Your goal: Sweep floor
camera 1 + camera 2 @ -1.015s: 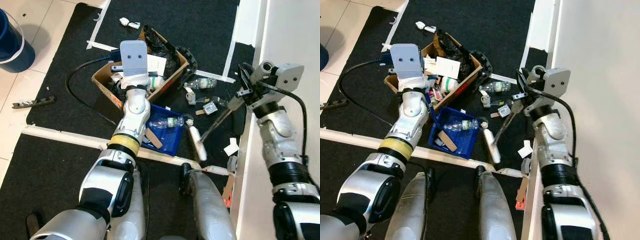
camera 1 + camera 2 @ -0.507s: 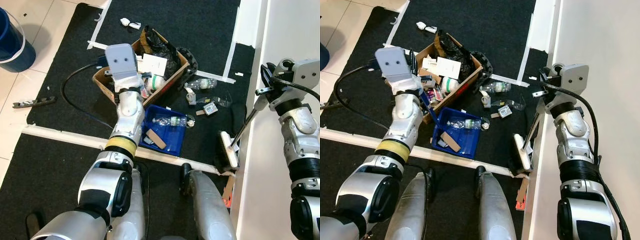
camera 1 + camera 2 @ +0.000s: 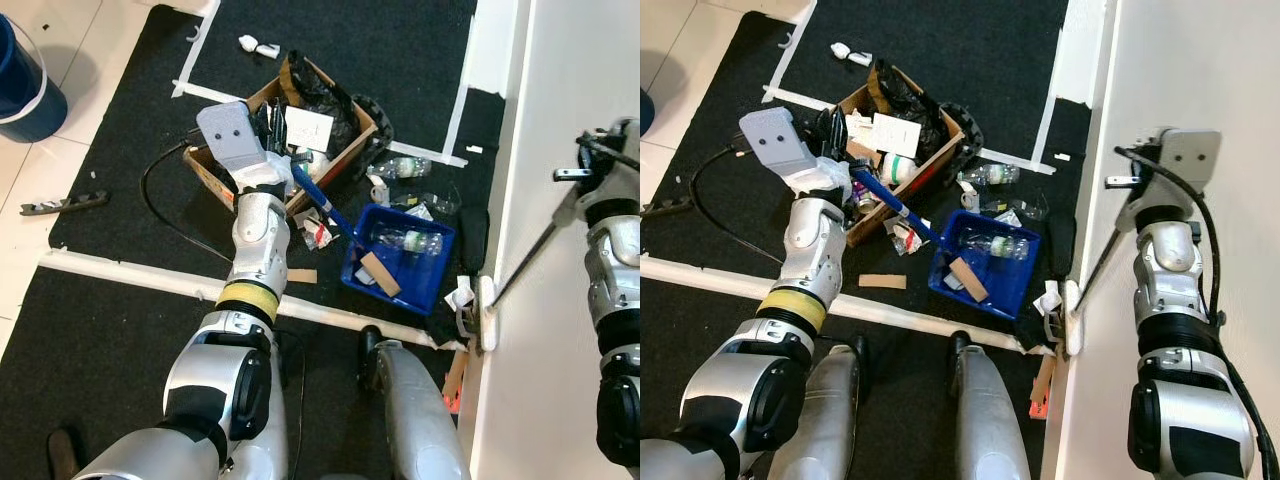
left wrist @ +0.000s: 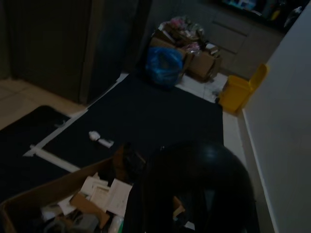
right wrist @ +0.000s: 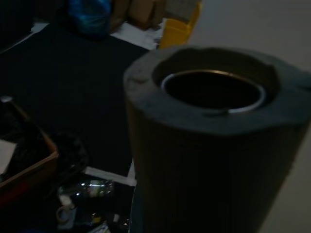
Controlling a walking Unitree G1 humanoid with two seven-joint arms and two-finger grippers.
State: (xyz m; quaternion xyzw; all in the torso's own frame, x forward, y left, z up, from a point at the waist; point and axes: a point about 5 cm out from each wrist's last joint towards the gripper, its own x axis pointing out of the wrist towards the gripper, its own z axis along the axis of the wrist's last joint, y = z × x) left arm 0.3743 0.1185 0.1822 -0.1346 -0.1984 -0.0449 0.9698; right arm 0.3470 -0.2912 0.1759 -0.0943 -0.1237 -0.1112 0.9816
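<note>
Your left gripper (image 3: 838,135), clamped on the blue plastic dustpan (image 3: 985,262) handle, sits over the torn cardboard box (image 3: 300,130); the pan has slid right across the black mat (image 3: 330,40). Your right gripper (image 3: 590,165) grips the thin broom (image 3: 520,265) handle; its head now rests against the white wall (image 3: 1200,60).

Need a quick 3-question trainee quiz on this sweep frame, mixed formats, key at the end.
1. True or false: the blue dustpan holds a clear plastic bottle.
2. Where is the brush head? A) inside the cardboard box B) at the foot of the white wall C) on the tiled floor
3. Fill in: the dustpan's long handle runs up to the ___ gripper.

Key: 1 true; 2 B; 3 left
</note>
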